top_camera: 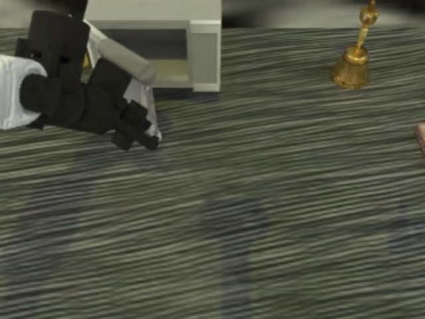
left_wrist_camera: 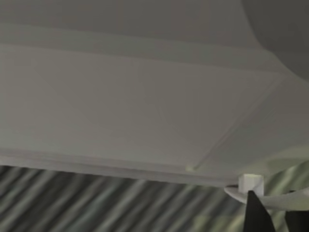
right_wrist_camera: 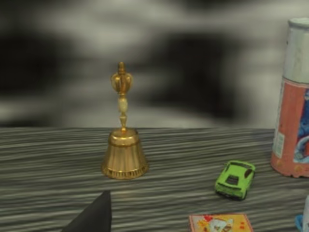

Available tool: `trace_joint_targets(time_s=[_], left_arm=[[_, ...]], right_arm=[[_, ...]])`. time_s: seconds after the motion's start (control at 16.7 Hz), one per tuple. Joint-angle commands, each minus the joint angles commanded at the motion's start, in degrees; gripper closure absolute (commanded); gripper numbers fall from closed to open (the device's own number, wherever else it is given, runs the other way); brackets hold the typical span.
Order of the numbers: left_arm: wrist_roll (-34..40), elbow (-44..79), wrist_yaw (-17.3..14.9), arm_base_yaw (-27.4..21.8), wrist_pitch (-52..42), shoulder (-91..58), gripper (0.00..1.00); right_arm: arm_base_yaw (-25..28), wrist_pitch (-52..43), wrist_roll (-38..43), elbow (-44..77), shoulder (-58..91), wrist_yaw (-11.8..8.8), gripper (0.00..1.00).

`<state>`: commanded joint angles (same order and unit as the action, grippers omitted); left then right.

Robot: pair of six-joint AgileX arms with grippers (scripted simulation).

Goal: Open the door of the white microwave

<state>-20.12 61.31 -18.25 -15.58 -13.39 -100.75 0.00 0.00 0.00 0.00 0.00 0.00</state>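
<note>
The white microwave [top_camera: 206, 53] stands at the back left of the table, its cavity showing. Its door [top_camera: 126, 60] is swung out toward the front, well away from the box. My left gripper [top_camera: 143, 136] sits at the door's free edge, shut on the handle strip. In the left wrist view the door [left_wrist_camera: 135, 96] fills most of the picture, and the handle [left_wrist_camera: 251, 183] runs between my dark fingertips [left_wrist_camera: 256, 215]. My right gripper [right_wrist_camera: 99, 215] is out of the top view, parked off to the right; only a dark tip of it shows in its wrist view.
A golden bell [top_camera: 350, 66] stands at the back right, also seen as the bell [right_wrist_camera: 124, 154] in the right wrist view. Near it are a green toy car [right_wrist_camera: 235, 179], a tall can [right_wrist_camera: 292, 96] and a picture card [right_wrist_camera: 220, 223].
</note>
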Motion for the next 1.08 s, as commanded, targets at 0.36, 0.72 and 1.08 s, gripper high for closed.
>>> trace_joint_targets(time_s=[0.36,0.72,1.08], left_arm=[[0.0,0.0,0.0,0.0,0.0,0.0,1.0],[-1.9,-0.2,-1.7,0.7,-0.8,0.2,1.0],[-4.5,-0.2,-3.1,1.9,-1.7,0.4,1.0]], right_arm=[[0.0,0.0,0.0,0.0,0.0,0.0,0.0],[0.0,0.0,0.0,0.0,0.0,0.0,0.0],[0.0,0.0,0.0,0.0,0.0,0.0,0.0]])
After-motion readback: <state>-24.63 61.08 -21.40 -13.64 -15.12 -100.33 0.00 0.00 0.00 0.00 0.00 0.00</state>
